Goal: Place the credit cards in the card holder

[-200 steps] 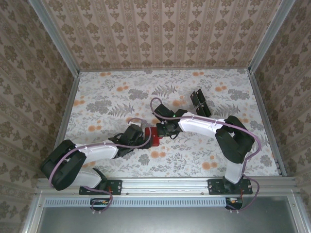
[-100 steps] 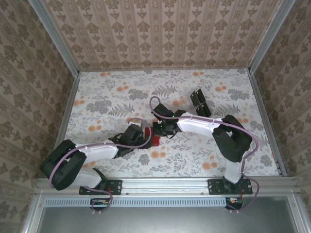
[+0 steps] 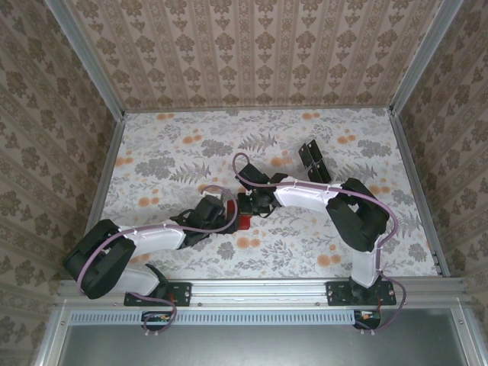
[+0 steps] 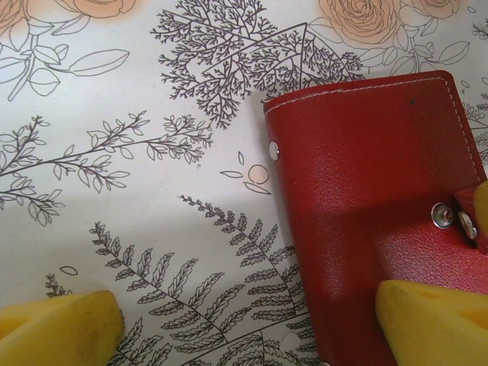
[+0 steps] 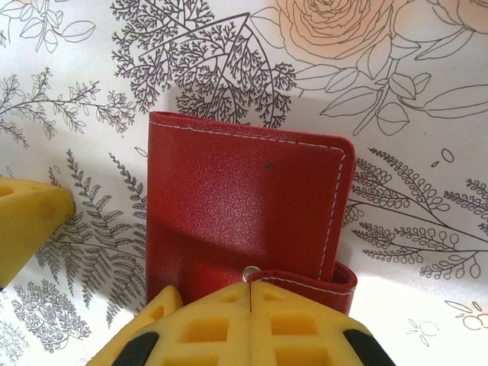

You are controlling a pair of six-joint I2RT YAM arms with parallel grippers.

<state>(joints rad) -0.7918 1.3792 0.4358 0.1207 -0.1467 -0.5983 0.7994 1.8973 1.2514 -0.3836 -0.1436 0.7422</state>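
The red card holder [image 4: 366, 175] lies closed-side up on the flowered table, with a silver snap stud showing. My left gripper [image 4: 248, 328] stands open over its left edge, one yellow finger [image 4: 435, 320] above the red leather and the other over the bare table. My right gripper [image 5: 250, 293] is shut, its tips meeting at the end of the clasp tab [image 5: 313, 282], which curls up off the holder [image 5: 244, 198]. From above, both grippers meet at the card holder [image 3: 243, 223] mid-table. The black credit cards [image 3: 311, 160] lie behind the right arm.
Patterned walls and metal rails close in the table [image 3: 168, 160] on three sides. The two arms nearly touch at the middle. The left and far parts of the table are bare floral surface.
The right gripper has shifted a little to the left toward the left gripper, covering more of the red card holder. The left arm has stayed put.
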